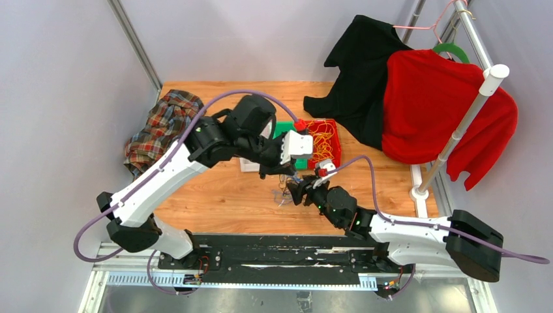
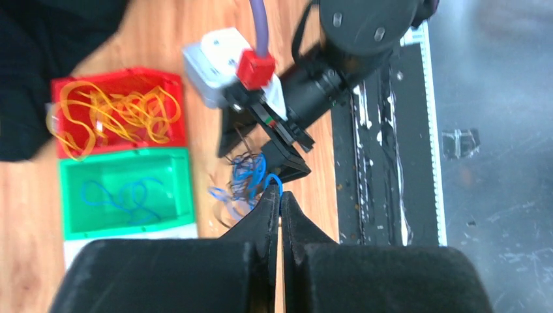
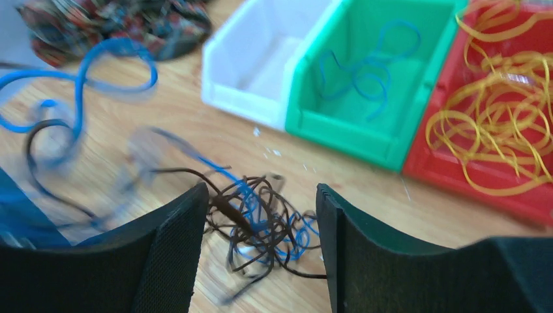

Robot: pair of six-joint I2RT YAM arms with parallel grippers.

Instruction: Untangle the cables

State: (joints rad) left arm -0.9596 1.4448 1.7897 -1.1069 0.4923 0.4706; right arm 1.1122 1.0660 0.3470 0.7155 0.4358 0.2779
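Cables (image 3: pixel 257 225): dark-and-blue knot hanging from left tool, between the spread right tool (image 3: pixel 261 192). Left tool (image 2: pixel 280 195) pressed together on one blue cable (image 2: pixel 274 177). Yellow loops lie in red bin (image 3: pixel 469 189), some blue in green bin (image 3: pixel 339 134). Knot left; likely past halfway.

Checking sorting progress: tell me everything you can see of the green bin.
The green bin is an open-topped, glossy plastic tray with straight walls, standing upright on the wooden table. It sits between the white bin and the red bin, pressed against both. Inside lie a few thin blue cable loops.
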